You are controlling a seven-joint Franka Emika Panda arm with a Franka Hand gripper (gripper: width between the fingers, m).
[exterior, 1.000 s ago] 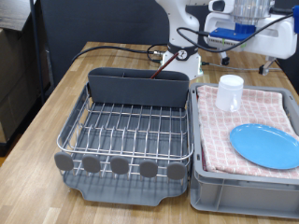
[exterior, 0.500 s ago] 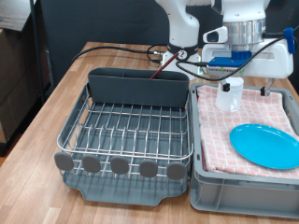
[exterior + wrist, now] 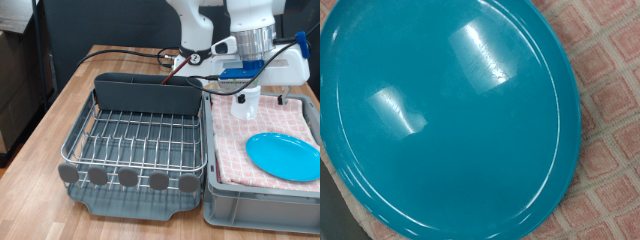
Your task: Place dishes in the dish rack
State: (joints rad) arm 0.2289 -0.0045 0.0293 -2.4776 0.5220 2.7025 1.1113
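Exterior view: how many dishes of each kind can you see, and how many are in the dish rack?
Light-blue plate: 1, on the checked cloth
White cup: 1, on the cloth
Spoon: 0 visible
In the dish rack: 0
Total: 2

Colours and patterns across the counter, rack and crate

The plate (image 3: 283, 155) is showing bright light blue in the exterior view and reading as deeper teal-blue with white glare patches in the wrist view (image 3: 445, 120). It is lying on a cloth (image 3: 240, 135) checked in pink and off-white, lining a grey crate (image 3: 255, 205). The cup (image 3: 247, 102), at about 11 o'clock from the plate, is showing plain white. The dish rack (image 3: 135, 140) is showing silver wire over a dark grey tray, with a dark grey trough and round grey tabs. The counter (image 3: 60, 110) is showing warm light-brown wood grain. The arm (image 3: 250, 25) is appearing white, with blue parts.
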